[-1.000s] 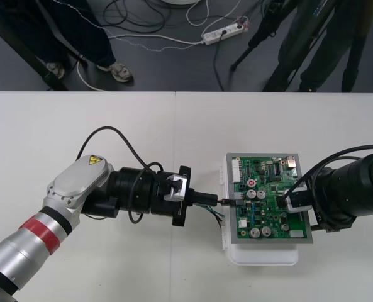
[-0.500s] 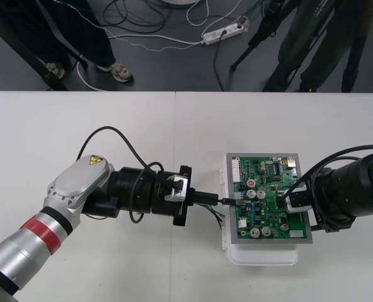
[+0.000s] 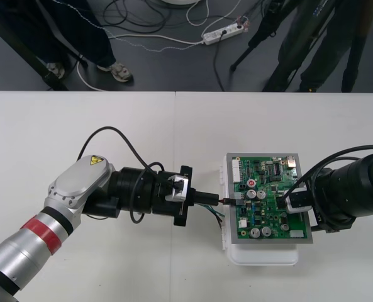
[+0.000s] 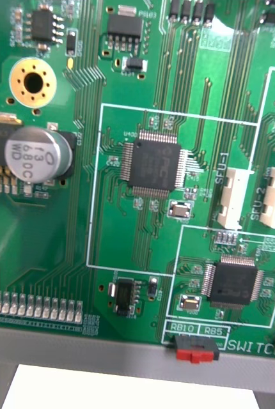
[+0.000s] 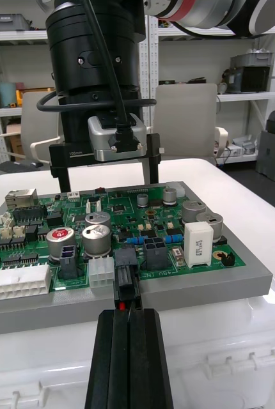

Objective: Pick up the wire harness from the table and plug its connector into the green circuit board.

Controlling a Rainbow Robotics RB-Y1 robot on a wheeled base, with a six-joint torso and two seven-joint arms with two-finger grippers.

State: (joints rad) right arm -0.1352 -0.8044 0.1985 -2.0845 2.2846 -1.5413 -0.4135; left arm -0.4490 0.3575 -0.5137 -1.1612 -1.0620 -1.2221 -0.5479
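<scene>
Positions are unchanged from a second ago. The harness plug (image 5: 126,284), its wires pinched between the closed fingers of the left gripper (image 3: 219,201), is at the near edge of the green circuit board (image 3: 271,217); full seating cannot be told. The right gripper (image 5: 107,185) is spread wide at the board's far edge. "SWITCH", "RB10", "RB5" and "SFU-1" are printed there.

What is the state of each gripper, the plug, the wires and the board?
Board: flat on its white base.
Plug: in a socket at the board's edge, seemingly seated.
Wires: held just behind the plug, slack beyond the grip.
Left gripper: shut on the wires just behind the plug.
Right gripper: open, at the board's other edge.
</scene>
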